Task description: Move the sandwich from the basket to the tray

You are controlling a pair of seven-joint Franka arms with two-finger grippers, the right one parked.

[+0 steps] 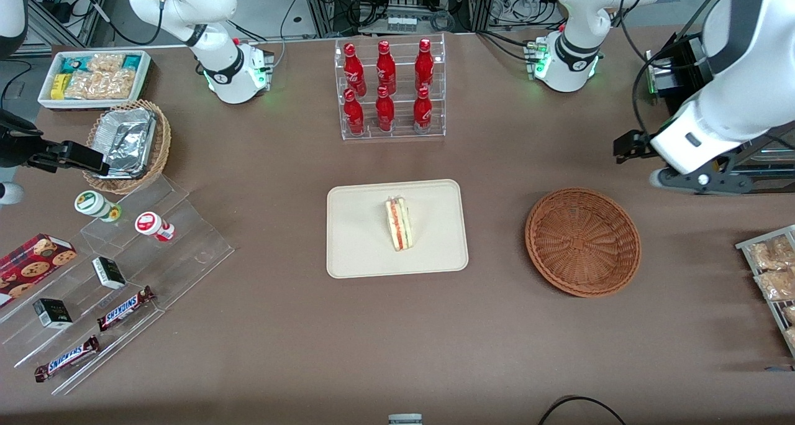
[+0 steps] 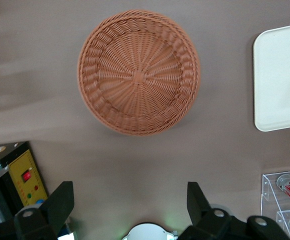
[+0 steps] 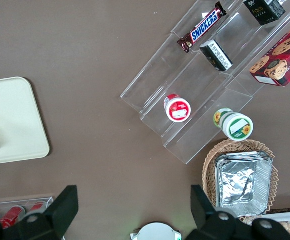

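Sandwich [image 1: 398,223] is lying near the middle of the tray [image 1: 354,251], its striped cut edge facing up, nothing touching it. Basket [image 1: 582,241] is sitting on the table [image 1: 286,325] well apart from the tray, toward the working arm's end, with nothing inside it. Left arm [image 1: 714,102] is reaching in from that end, bent and raised well above the table, its white forearm slanting down toward the basket's farther rim. Gripper [image 2: 130,202] is hanging high over bare table just beside the basket, farther from the front camera than the wicker bowl, pointing straight down. Its two dark fingers [image 2: 60,202] are spread wide apart and holding nothing, as the wrist view is showing, with the whole basket [image 2: 139,79] and a corner of the tray [image 2: 280,75] lying below. Rack of red bottles [image 1: 390,89] is standing farther from the front camera than the tray.
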